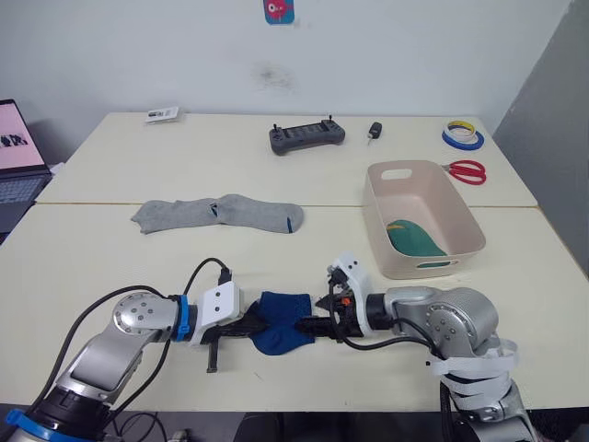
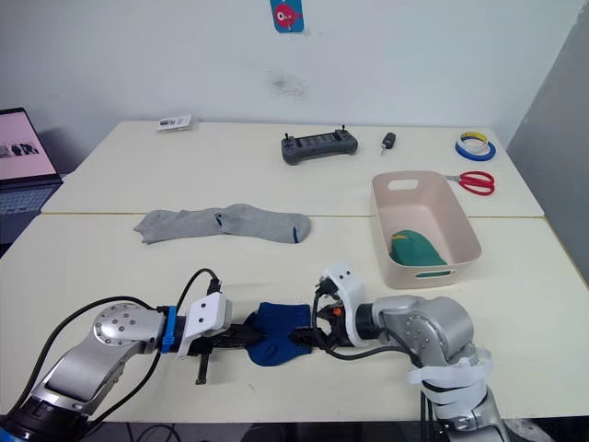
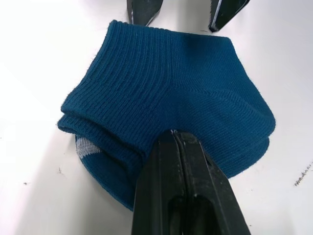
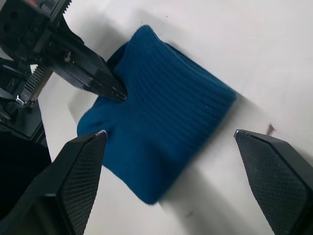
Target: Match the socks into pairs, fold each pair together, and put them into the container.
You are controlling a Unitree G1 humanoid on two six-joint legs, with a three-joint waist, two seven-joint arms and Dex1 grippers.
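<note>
A folded wad of royal blue socks lies near the table's front edge. My left gripper is shut on its left side, its fingers pinched into the fabric. My right gripper is open, one finger on each side of the wad's right end. Two grey socks lie flat end to end at mid-table left. The pinkish-beige container stands at the right with a green sock bundle inside.
A black controller, a key fob, tape rolls and red scissors lie along the back of the table. A laptop sits at the far left, and a small card at the back left.
</note>
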